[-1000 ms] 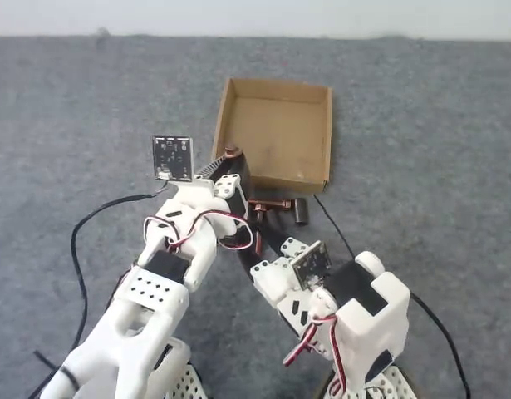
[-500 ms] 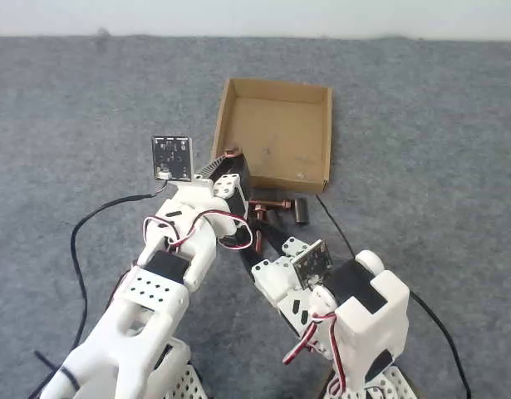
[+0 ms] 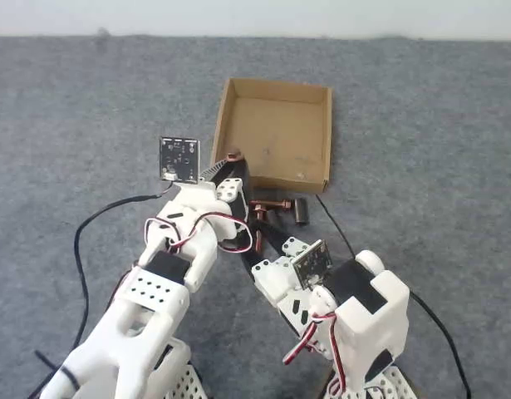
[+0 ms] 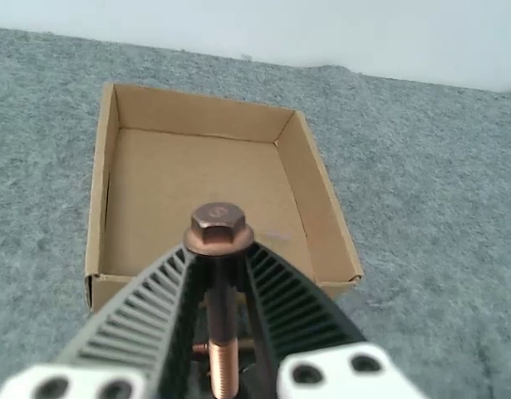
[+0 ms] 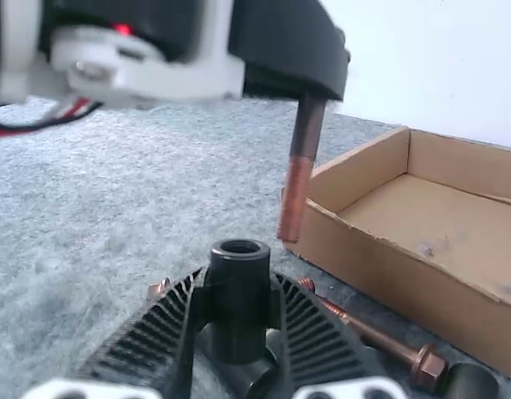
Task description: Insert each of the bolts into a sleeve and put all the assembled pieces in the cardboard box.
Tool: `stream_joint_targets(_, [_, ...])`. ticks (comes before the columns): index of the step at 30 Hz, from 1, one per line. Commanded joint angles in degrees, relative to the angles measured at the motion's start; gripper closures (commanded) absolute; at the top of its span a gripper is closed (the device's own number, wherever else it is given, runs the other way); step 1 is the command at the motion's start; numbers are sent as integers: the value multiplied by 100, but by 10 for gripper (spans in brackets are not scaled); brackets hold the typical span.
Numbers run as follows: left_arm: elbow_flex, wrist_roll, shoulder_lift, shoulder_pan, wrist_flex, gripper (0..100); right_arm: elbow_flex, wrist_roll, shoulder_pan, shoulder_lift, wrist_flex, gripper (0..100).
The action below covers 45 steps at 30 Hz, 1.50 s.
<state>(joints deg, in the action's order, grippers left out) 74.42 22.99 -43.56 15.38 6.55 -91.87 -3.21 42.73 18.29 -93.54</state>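
As the left arm has dipped slightly, the bolt (image 4: 218,229) clenched head-up in the left end effector (image 4: 218,253) hangs nearer the sleeve (image 5: 238,270), which the right end effector (image 5: 238,289) grasps upright, low over the table (image 3: 89,100) beside the cardboard box (image 3: 276,85); insertion, I judge, still needs alignment. Both arms stretch forward.

Cardboard box (image 3: 276,133) open; bolts (image 3: 273,204) (loose) before
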Motion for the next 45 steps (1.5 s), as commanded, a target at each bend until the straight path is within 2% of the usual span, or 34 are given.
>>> stream_joint_targets(1, [-48, -53, -264, 18, 18, 988, 123, 79, -127, -48, -101, 993])
stream_joint_targets(11, [-57, -44, -264, 18, 26, 988, 123, 79, -127, -40, -84, 993])
stream_joint_targets(16, [-57, -44, -264, 18, 26, 988, 237, 79, -119, -92, 347, 993])
stream_joint_targets(29, [-31, -53, -264, 149, 26, 988, 510, 79, -365, -92, 382, 993])
stream_joint_targets(45, [-66, -70, -281, 211, 185, 988, 527, 88, -338, -57, 391, 993])
